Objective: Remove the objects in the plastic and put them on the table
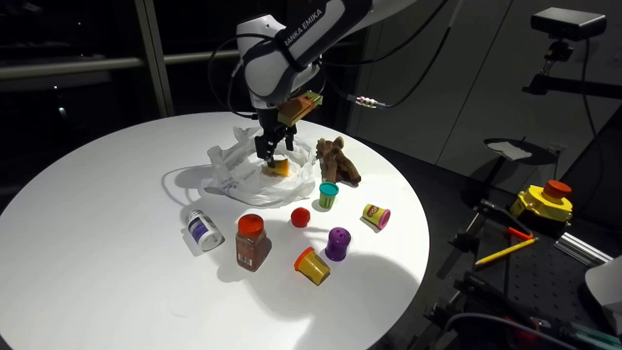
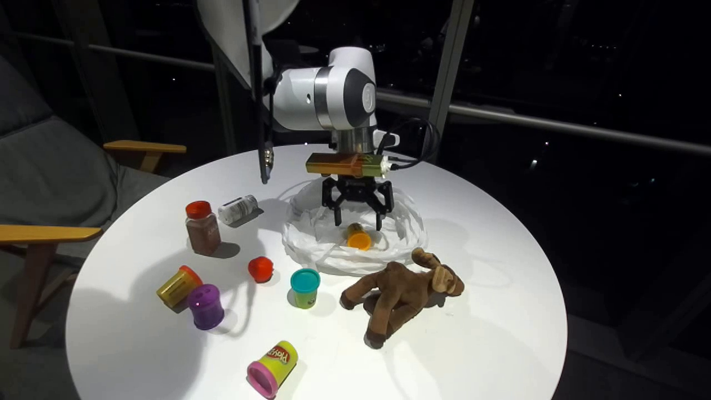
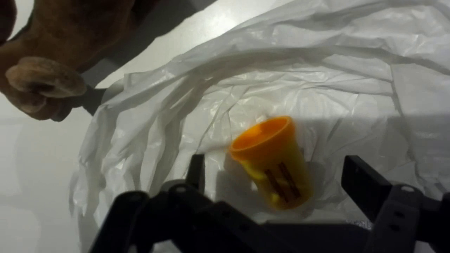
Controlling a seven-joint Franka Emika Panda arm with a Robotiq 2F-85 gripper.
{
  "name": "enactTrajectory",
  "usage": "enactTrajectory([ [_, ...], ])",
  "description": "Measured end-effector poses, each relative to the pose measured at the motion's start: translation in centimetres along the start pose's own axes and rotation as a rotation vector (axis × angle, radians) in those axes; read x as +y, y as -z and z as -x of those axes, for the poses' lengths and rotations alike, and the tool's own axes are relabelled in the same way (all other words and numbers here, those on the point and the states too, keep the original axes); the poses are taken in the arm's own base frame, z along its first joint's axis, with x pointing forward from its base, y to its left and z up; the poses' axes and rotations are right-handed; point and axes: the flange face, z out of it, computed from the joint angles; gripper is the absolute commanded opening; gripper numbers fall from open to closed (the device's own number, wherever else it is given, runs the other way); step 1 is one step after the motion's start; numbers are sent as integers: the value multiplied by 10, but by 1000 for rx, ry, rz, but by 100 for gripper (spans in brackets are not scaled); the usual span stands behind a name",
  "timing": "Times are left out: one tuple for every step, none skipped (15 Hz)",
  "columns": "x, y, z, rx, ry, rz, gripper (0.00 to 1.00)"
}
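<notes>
Fingers (image 3: 365,186) spread wide, gripping nothing. You have one on each side of the yellow cup (image 3: 277,168), with a gap showing at both flanks in the wrist view. Cup lies on its side inside the plastic bag (image 2: 303,247), orange end up and left in that same view. It sits a little askew to your closing line; the squeeze should meet its round sides and may roll it square.

Bag slumped into a low ring, mouth up, presumably so you can reach straight in (loose folds under the cup could get pinched too; watch for that).

Just outside the ring: stuffed toy (image 2: 397,289) sprawled on the table (image 2: 489,344), apart from the bag in the wrist view. Red ball (image 2: 260,269) near; purple cup (image 2: 206,308) and red-capped jar (image 2: 203,232) farther out, both upright. That scatter reads as items already delivered, spaced to leave you room; I'd call the job nearly done, since the cup is the only item I can make out in the bag.

Your gripper (image 2: 358,223) hangs fingertips-down over the bag, close to vertical in both exterior views; the arm (image 1: 272,73) reaches in from above and bends down at the wrist. Whether the tips are low enough to close, I can't tell.
</notes>
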Motion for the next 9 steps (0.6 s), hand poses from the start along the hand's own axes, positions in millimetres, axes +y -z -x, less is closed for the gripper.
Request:
enactTrajectory([
  [1,-2,-3,6,8,2,100],
  [2,-4,-5,10,17,3,100],
  [2,-6,-7,14,25,3,100],
  [3,-9,-9,15,35,4,100],
  [3,-13,-10,15,43,4,99],
  [4,-17,-10,13,51,4,77],
  [4,-20,-10,10,59,3,74],
  [6,-23,-10,6,65,2,68],
  [7,-26,-10,2,71,1,60],
])
